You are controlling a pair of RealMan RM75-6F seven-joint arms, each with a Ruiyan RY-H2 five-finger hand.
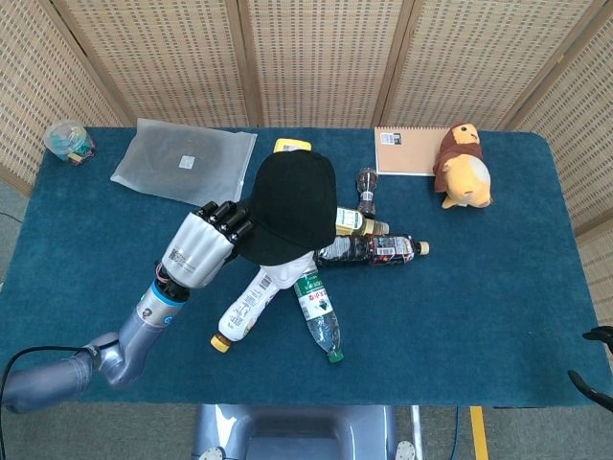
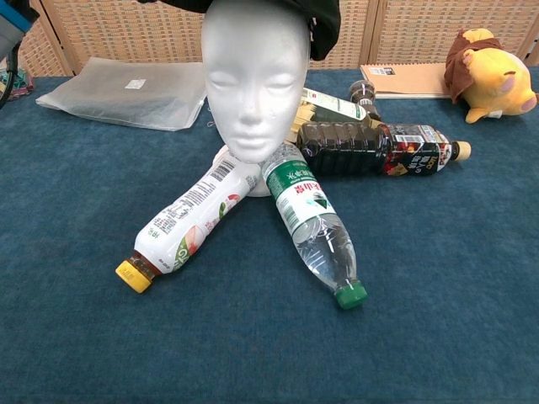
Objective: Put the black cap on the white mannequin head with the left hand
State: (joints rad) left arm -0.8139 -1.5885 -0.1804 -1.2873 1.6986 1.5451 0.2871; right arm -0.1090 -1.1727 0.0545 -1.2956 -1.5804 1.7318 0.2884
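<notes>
The black cap (image 1: pixel 287 206) sits over the top of the white mannequin head (image 2: pixel 255 76), hiding most of it in the head view; only the chin (image 1: pixel 290 273) shows below the brim. In the chest view the cap's edge (image 2: pixel 324 21) hangs at the head's upper right. My left hand (image 1: pixel 204 247) grips the cap's brim at its left side, fingers curled over the edge. The right hand shows only its fingertips, at the right edge of the head view.
Several bottles lie around the mannequin's base: a white one with a yellow cap (image 1: pixel 244 309), a clear one with a green cap (image 1: pixel 318 316), a dark one (image 1: pixel 369 249). A plastic bag (image 1: pixel 182 160), notebook (image 1: pixel 407 150), plush lion (image 1: pixel 464 166) and a jar (image 1: pixel 68 141) lie at the back.
</notes>
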